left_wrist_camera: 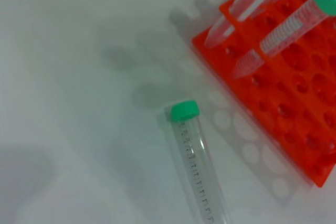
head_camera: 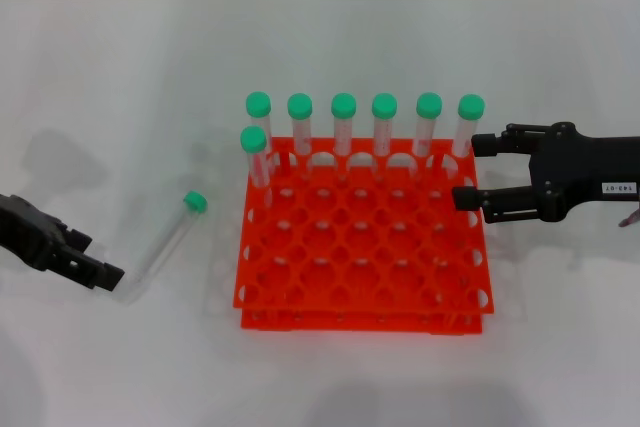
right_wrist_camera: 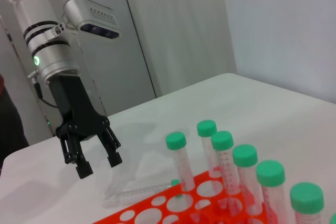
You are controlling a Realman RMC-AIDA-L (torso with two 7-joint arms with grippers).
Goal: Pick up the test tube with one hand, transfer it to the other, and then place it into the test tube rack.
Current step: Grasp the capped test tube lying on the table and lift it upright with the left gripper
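Nearest the head camera is the test tube rack (head_camera: 362,237), square on the middle of the white table (head_camera: 120,67), with seven green-capped tubes (head_camera: 343,132) standing along its far edge and far-left corner. Left of it the test tube (head_camera: 165,240) lies flat on the table, cap toward the far edge, touched by nothing. The left gripper (head_camera: 88,265) hangs just beside the tube's clear lower end, toward the table's left edge, and the right gripper (head_camera: 467,171) waits at the rack's right edge, its fingers spread wide and empty. From the left wrist, the test tube (left_wrist_camera: 194,166) lies directly below, cap (left_wrist_camera: 185,110) pointing toward the test tube rack (left_wrist_camera: 283,93). From the right wrist, the left gripper (right_wrist_camera: 100,164) hovers above the lying test tube (right_wrist_camera: 139,190), fingers (right_wrist_camera: 114,157) parted wide and holding nothing. The step in hand looks like the first pickup: I would centre the fingers across the tube's body, come straight down, and close gently mid-length so the round tube does not roll away and one end stays free for the hand-over.
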